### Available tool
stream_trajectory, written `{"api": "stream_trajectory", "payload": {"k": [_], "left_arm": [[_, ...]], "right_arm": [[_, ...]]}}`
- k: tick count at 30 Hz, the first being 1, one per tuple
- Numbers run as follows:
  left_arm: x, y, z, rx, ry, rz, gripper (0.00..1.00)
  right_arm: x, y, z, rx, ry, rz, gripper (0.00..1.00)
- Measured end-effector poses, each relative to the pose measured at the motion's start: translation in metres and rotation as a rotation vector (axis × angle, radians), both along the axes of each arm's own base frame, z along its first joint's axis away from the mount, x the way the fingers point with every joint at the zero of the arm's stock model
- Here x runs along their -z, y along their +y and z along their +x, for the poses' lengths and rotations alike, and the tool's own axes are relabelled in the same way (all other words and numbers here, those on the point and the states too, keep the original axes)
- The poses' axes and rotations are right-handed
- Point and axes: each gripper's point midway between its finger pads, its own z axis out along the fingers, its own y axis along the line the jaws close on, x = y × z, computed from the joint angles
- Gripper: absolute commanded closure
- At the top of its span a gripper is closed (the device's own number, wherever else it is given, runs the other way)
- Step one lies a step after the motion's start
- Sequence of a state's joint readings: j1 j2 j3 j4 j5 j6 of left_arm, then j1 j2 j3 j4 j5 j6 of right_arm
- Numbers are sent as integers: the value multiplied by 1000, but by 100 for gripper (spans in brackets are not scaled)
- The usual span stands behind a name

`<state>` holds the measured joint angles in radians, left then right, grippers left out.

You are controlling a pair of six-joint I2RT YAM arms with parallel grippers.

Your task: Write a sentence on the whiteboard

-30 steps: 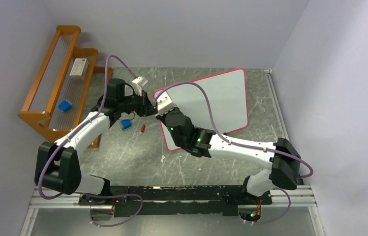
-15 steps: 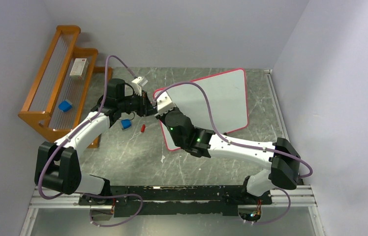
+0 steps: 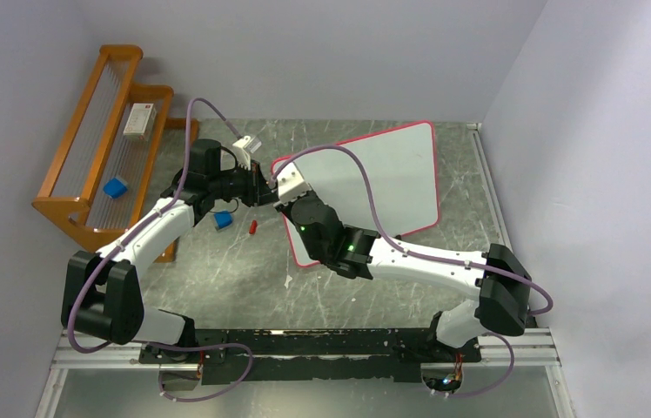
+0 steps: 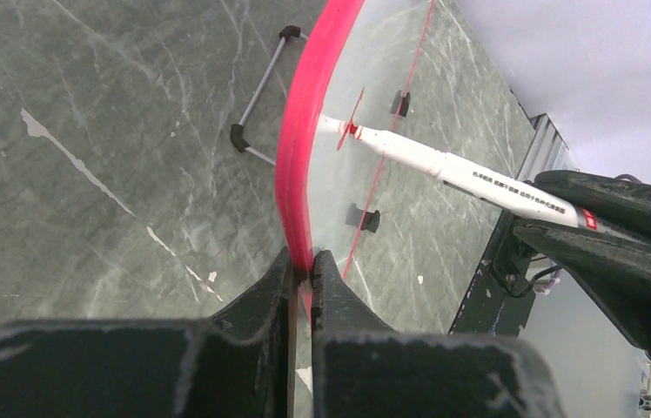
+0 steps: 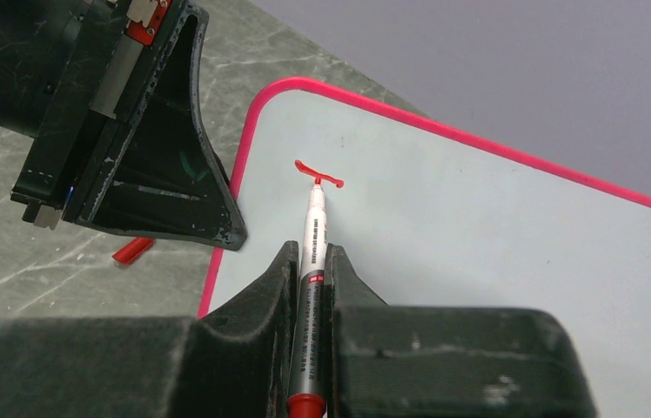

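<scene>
Jaws of the left gripper (image 4: 303, 272) were clenched on the pink rim of the whiteboard (image 3: 387, 174). The right gripper (image 5: 309, 266) grasped a marker (image 5: 314, 228), its tip on a short red stroke (image 5: 322, 177). To write well, the tip likely needed light, even pressure while the left one held firm. The whiteboard stood on the table (image 3: 235, 270), right of centre, long axis left to right, face toward the arms.

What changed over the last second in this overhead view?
Nothing visibly changed. The left gripper stays shut on the edge of the large pink-rimmed whiteboard. The right gripper still holds the white red-tipped marker pen with its tip at a short red stroke on the board.
</scene>
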<state>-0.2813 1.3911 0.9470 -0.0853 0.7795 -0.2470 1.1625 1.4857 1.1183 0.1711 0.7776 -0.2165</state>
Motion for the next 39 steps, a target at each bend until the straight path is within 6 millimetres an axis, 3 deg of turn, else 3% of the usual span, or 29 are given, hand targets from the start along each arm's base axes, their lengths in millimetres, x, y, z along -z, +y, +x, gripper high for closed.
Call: {"api": "stream_trajectory", "payload": {"k": [39], "left_arm": [[1,1,1,-9,4,4,95]], "right_arm": [[31,-3,-22,-26,132,-56,100]]}}
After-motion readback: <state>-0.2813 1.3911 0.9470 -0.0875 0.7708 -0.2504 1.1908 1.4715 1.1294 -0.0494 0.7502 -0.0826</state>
